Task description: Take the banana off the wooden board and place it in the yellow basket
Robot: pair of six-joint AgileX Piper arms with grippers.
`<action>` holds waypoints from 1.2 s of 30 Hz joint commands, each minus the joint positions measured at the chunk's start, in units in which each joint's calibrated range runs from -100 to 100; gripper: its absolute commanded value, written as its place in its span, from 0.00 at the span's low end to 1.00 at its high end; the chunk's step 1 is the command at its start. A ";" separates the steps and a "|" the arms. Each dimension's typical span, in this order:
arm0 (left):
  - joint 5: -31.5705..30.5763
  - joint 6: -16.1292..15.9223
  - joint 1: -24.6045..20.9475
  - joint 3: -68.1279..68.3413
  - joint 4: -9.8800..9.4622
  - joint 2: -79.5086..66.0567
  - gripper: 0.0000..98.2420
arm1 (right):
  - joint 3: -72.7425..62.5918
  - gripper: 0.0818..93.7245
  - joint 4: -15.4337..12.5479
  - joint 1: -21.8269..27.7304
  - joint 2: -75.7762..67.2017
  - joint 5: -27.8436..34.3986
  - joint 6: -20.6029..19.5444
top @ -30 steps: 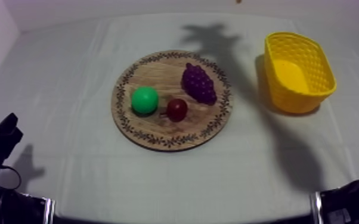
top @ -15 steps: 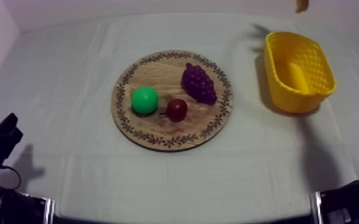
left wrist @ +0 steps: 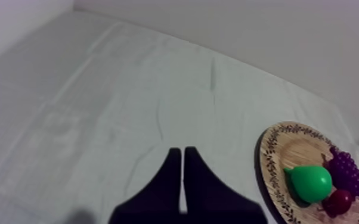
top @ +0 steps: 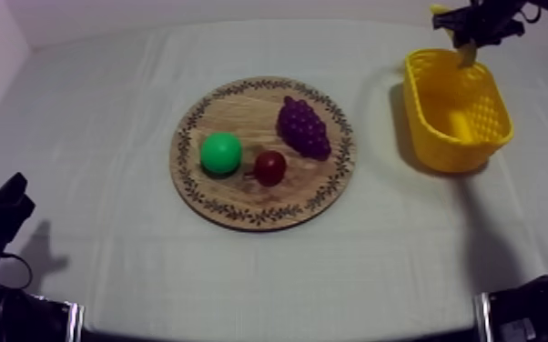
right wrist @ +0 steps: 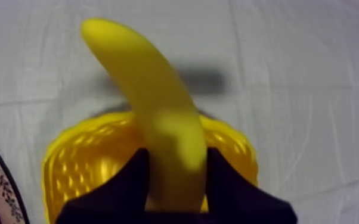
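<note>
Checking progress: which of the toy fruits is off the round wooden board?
The yellow banana, held by the right gripper over the yellow basket; the green pear, purple grapes and small red fruit lie on the wooden board.

The top view looks down at a slant from above the near side of the table, far enough away to take in the whole board and basket. The left wrist view sits low behind the left gripper and faces across the table toward the board. The right wrist view looks steeply down past the right gripper and its banana, close over the basket. All three views share the board's rim.
</note>
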 commanded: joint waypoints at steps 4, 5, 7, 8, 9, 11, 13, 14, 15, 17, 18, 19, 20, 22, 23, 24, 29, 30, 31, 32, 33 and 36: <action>0.01 -0.01 0.00 0.03 -0.02 -0.01 0.00 | 3.63 0.24 0.58 0.17 -0.86 -0.40 -0.61; 0.01 -0.01 0.00 0.03 -0.02 -0.01 0.00 | 4.17 0.24 0.66 0.25 -0.99 -0.59 -0.67; 0.01 -0.01 0.00 0.03 -0.02 -0.01 0.00 | 5.28 0.24 0.84 0.35 -1.17 -0.94 -0.78; 0.01 -0.01 0.00 0.03 -0.02 -0.01 0.00 | 5.95 0.24 0.99 0.35 -1.25 -1.13 -0.89; 0.01 -0.01 0.00 0.03 -0.02 -0.01 0.00 | 6.69 0.24 1.15 0.33 -1.31 -1.34 -1.05; 0.01 -0.01 0.00 0.03 -0.02 -0.01 0.00 | 8.41 0.24 1.53 0.25 -1.43 -1.85 -1.44; 0.01 -0.01 0.00 0.03 -0.02 -0.01 0.00 | 10.21 0.24 1.93 0.09 -1.51 -2.42 -1.87; 0.01 -0.01 0.00 0.03 -0.02 -0.01 0.00 | 11.10 0.24 2.14 -0.04 -1.57 -2.68 -2.12; 0.01 -0.01 0.00 0.03 -0.02 -0.01 0.00 | 11.93 0.24 2.36 -0.17 -1.64 -2.93 -2.38; 0.01 -0.01 0.00 0.03 -0.02 -0.01 0.00 | 13.42 0.24 2.76 -0.49 -1.76 -3.32 -2.87; 0.01 -0.01 0.00 0.03 -0.02 -0.01 0.00 | 14.05 0.24 2.98 -0.63 -1.80 -3.50 -3.13; 0.01 -0.01 0.00 0.03 -0.02 -0.01 0.00 | 14.63 0.24 3.19 -0.77 -1.77 -3.67 -3.39; 0.01 -0.01 0.00 0.03 -0.02 -0.01 0.00 | 15.13 0.24 3.36 -0.89 -1.73 -3.87 -3.64; 0.01 -0.01 0.00 0.03 -0.02 -0.01 0.00 | 15.91 0.24 3.63 -1.08 -1.63 -4.17 -4.01; 0.01 -0.01 0.00 0.03 -0.02 -0.01 0.00 | 16.19 0.24 3.70 -1.17 -1.58 -4.26 -4.14; 0.01 -0.01 0.00 0.03 -0.02 -0.01 0.00 | 16.46 0.24 3.77 -1.26 -1.54 -4.33 -4.26; 0.01 -0.01 0.00 0.03 -0.02 -0.01 0.00 | 16.98 0.26 3.97 -1.48 -1.41 -4.56 -4.75; 0.01 -0.01 0.00 0.03 -0.02 -0.01 0.00 | 17.01 0.28 3.99 -1.48 -1.43 -4.59 -4.85; 0.01 -0.01 0.00 0.03 -0.02 -0.01 0.00 | 17.03 0.30 4.00 -1.48 -1.43 -4.60 -4.94; 0.01 -0.01 0.00 0.03 -0.02 -0.01 0.00 | 17.04 0.33 4.01 -1.48 -1.47 -4.62 -5.05; 0.01 -0.01 0.00 0.03 -0.02 -0.01 0.00 | 17.09 0.36 4.03 -1.48 -1.51 -4.62 -5.19; 0.01 -0.01 0.00 0.03 -0.02 -0.01 0.00 | 17.25 0.42 4.13 -1.50 -1.63 -4.64 -5.62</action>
